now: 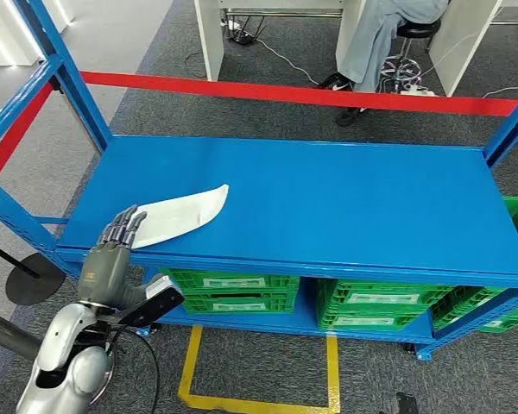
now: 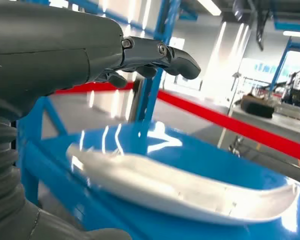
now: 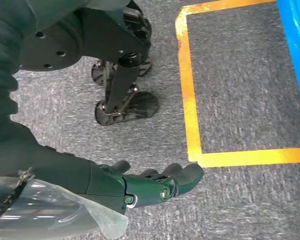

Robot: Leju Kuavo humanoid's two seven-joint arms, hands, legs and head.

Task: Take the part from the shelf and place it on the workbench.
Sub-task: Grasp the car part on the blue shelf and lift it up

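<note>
Head view showed the left hand [image 1: 113, 250] open, holding nothing, over the near end of the white part [image 1: 178, 216]. It looked thin, stiff, light and slippery; that end seemed best to grab.

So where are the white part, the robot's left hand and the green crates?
white part [image 1: 178, 216], head view, middle of its flat surface
left hand [image 1: 113, 254], head view, back of the hand
green crates [image 1: 233, 291], head view, front wall of one

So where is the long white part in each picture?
Head view: the white part lies on the blue shelf, at its left end, by the left hand.
Left wrist view: it stretches across the lower middle, below the fingers.
Right wrist view: not in it.
Shared landmark: the blue shelf.
</note>
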